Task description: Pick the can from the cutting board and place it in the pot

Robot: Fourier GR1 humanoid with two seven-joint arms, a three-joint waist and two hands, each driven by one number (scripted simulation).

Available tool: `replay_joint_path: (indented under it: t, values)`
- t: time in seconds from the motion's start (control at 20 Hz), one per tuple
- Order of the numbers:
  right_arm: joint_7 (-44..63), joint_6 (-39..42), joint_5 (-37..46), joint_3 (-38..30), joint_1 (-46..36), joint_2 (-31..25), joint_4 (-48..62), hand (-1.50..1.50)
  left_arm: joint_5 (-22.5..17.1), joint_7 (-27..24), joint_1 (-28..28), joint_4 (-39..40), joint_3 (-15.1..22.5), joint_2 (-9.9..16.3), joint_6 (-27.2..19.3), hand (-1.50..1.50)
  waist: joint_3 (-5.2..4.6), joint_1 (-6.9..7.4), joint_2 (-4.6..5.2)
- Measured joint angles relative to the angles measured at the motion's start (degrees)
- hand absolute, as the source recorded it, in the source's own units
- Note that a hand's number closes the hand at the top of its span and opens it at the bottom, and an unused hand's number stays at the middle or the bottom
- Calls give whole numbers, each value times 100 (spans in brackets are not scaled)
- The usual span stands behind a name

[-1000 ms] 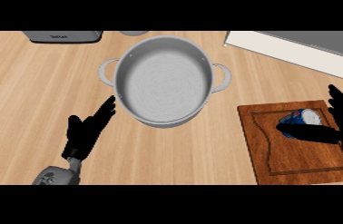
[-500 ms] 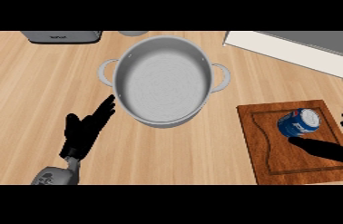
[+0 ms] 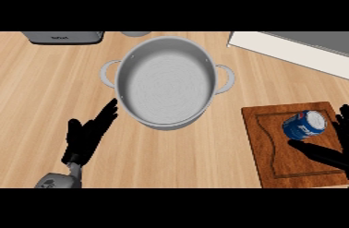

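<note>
One blue can (image 3: 305, 124) lay on the board (image 3: 273, 144), uncovered now, because the right hand (image 3: 319, 153) had slid back from it and spread open just beside it, so it still had to be grabbed for the pot (image 3: 167, 86).

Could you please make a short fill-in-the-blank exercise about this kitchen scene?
1. The blue can lies on the wooden ____.
2. The grey pot holds ____.
3. The robot's ____ hand is the one beside the can.
4. The left hand rests open, near the pot's ____ side.

Missing words: cutting board; nothing; right; left
</note>
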State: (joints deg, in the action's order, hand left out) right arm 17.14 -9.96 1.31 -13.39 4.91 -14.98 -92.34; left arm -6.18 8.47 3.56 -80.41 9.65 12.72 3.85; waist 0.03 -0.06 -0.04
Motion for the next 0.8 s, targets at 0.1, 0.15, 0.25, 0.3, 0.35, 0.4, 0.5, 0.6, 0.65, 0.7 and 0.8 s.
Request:
replay_joint_path:
  t: [0.1, 0.15, 0.25, 0.3, 0.35, 0.4, 0.5, 0.6, 0.65, 0.7, 0.8]
  values:
    - [-244, 58, -168, -122, -112, 85, 288, -150, 25, 31, -23, -50, -39, -12, 25, 0, -1, 5, 1]
    - [-336, 130, -278, -210, -138, 84, 403, -150, 15, -6, 44, 77, -94, -15, 87, 0, -1, 2, 2]
    - [-489, 155, -344, -259, -270, 157, 658, -150, 61, 132, 163, 60, -139, -69, 99, 0, -1, 2, 3]
    - [-622, 160, -361, -256, -271, 235, 783, -150, 129, 5, 169, 177, -135, -117, 96, 0, -3, 1, 3]
    - [-675, 176, -411, -270, -278, 289, 830, -150, 180, -72, 150, 246, -137, -158, 101, 0, -1, 0, 4]
    - [-763, 227, -500, -343, -388, 280, 1027, -150, 190, -17, 207, 239, -153, -184, 104, 0, -1, 3, 5]
    - [-1010, 245, -572, -394, -492, 371, 1356, -150, 219, -10, 198, 229, -193, -214, 134, 0, -2, 6, 5]
    - [-1261, 318, -637, -467, -682, 345, 1769, 150, 282, -50, 246, 343, -242, -277, 163, 0, -4, 7, 4]
    - [-1375, 281, -586, -438, -704, 380, 1864, 150, 291, -5, 323, 371, -283, -297, 178, 0, -16, 1, -1]
    - [-1560, 288, -434, -379, -686, 326, 1974, 150, 305, 7, 277, 316, -259, -303, 185, 0, -21, 10, -3]
    - [-1905, 272, -210, -312, -800, 245, 2317, 150, 269, 86, 271, 235, -295, -292, 227, 0, -37, 18, -10]
